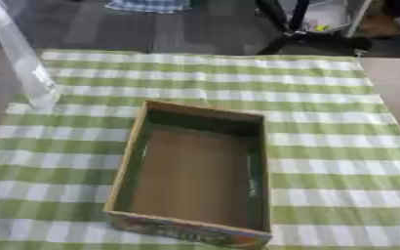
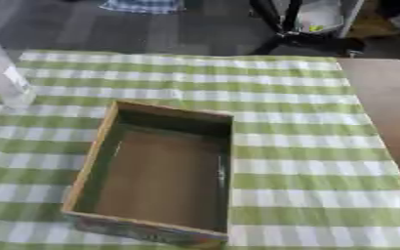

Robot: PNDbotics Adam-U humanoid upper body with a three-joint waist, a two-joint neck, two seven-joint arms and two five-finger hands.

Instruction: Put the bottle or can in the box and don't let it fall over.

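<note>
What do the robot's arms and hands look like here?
Neither arm nor hand shows in either view. Only the open cardboard box, a clear bottle at the far left and the green checked tablecloth are visible.

Green-and-white checked cloth [image 1: 323, 146] covers most of the bench, bare brown bench top [image 2: 387, 102] showing at its right edge, dark floor [image 1: 135, 29] beyond the far edge with a black stand base [image 1: 310, 41] and a blue-checked fabric piece [image 1: 148, 5] at the top.
</note>
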